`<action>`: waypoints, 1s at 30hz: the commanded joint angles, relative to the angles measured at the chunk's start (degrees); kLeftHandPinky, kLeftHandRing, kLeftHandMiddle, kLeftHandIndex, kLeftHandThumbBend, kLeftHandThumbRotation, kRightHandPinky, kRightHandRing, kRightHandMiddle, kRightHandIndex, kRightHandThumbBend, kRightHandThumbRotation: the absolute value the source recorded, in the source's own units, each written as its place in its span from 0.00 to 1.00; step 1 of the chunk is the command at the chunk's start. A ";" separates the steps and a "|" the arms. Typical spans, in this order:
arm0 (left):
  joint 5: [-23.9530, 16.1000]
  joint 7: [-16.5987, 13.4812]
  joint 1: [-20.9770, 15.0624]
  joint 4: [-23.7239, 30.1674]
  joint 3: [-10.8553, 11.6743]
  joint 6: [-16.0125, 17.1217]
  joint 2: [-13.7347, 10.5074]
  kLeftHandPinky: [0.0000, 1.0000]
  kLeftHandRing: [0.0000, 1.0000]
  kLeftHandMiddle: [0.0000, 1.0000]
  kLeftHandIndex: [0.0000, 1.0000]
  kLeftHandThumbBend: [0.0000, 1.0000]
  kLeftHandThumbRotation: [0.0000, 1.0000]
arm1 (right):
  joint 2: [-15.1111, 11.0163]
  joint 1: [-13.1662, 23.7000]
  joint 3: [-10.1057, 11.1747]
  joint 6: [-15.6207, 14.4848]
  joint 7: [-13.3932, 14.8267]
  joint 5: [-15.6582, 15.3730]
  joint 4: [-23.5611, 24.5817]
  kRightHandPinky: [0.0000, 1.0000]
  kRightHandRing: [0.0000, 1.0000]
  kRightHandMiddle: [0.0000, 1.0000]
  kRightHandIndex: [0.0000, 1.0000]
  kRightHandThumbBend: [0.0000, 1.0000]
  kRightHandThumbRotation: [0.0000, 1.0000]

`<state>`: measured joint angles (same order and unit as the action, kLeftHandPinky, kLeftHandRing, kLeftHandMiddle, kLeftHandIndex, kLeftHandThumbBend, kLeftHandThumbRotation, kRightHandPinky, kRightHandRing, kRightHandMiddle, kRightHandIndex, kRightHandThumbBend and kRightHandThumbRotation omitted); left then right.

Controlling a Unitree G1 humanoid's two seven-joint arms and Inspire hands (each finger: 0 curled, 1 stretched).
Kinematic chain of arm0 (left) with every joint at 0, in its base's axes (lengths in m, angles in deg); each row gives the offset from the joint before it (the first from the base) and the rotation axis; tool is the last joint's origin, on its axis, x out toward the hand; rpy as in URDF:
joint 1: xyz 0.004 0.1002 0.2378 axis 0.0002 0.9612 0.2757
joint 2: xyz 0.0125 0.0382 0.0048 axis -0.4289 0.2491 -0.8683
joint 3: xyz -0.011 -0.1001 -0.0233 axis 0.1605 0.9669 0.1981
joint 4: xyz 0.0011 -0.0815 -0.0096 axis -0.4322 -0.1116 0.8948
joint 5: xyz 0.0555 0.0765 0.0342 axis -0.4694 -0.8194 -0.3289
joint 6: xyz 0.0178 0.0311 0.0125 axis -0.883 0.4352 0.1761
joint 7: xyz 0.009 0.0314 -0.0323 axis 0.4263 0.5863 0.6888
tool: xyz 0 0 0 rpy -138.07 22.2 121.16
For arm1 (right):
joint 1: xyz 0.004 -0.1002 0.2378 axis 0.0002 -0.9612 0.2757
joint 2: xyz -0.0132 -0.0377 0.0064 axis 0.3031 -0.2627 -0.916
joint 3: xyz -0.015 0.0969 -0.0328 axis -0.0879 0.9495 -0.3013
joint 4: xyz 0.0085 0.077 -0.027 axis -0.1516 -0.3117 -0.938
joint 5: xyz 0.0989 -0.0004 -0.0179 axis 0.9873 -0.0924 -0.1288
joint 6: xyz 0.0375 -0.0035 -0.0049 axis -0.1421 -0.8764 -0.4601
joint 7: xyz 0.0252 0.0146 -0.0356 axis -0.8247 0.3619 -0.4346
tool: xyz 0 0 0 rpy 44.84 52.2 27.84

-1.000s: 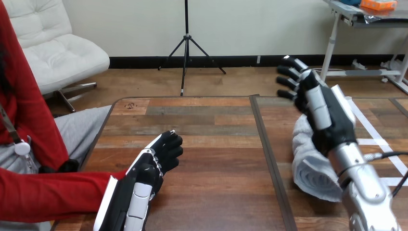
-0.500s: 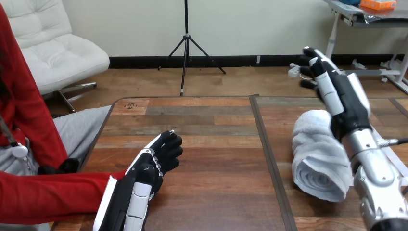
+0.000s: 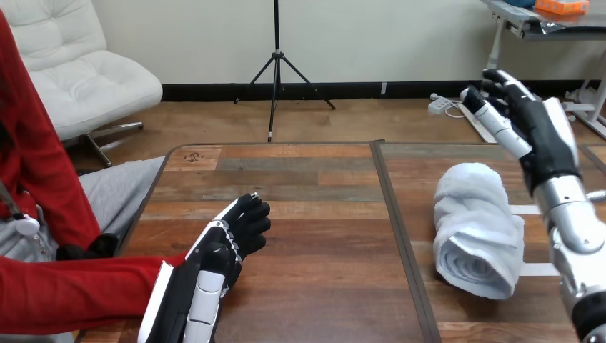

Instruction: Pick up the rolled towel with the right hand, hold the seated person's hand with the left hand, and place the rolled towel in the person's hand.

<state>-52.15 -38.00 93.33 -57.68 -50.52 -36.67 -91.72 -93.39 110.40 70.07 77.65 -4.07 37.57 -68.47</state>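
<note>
Surface: wooden table (image 3: pixel 321 186), plank top, with a dark seam (image 3: pixel 400 236) running front to back near the middle.
Rolled towel: the white rolled towel (image 3: pixel 475 232) lies on the table right of the seam, spiral end toward the robot. Nothing touches it.
Right hand: the right hand (image 3: pixel 539 128) is raised above the table, beyond the towel's far end and a little to its right. Its fingers are extended and relaxed, and it is empty.
Left hand: the left hand (image 3: pixel 218 254) is low over the table's near left part, at the end of the person's red sleeve (image 3: pixel 71 289), which comes in from the view's left.
Left hand grip: cannot tell. The hand covers whatever lies under it, so contact with the person's hand is unconfirmed.
Step in hand: towel pickup, judged not yet made, since the right hand is clear of the roll.
Next move calls for: lowering the right hand over the middle of the roll, closing around its girth, then lifting.
After that: carry leftward across the seam toward the left hand.
Caution: the roll is soft, so a loose grasp may let it unwind.
</note>
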 commanded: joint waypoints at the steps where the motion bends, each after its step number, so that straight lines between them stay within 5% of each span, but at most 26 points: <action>1: 0.13 -0.02 -3.48 0.83 0.71 1.13 2.56 0.84 0.85 0.85 0.85 0.74 1.00 | -2.05 8.41 -1.21 0.61 1.45 -1.96 -4.41 0.79 0.89 0.94 0.94 1.00 0.71; 18: 0.05 -0.54 -3.07 0.64 0.93 1.09 2.73 0.82 0.84 0.85 0.85 0.73 1.00 | -3.30 11.91 -4.16 -9.13 1.98 -6.36 -10.31 0.87 0.97 1.00 1.00 1.00 0.62; 30: 0.22 -0.42 -2.99 0.67 0.91 1.20 2.59 0.81 0.84 0.85 0.84 0.72 1.00 | -2.56 11.41 -5.46 -11.45 3.71 -7.62 -11.50 0.87 1.00 1.00 1.00 1.00 0.46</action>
<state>-52.12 -38.42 93.14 -57.69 -50.35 -36.66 -91.62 -96.08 118.08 65.53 67.12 -2.30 30.68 -79.67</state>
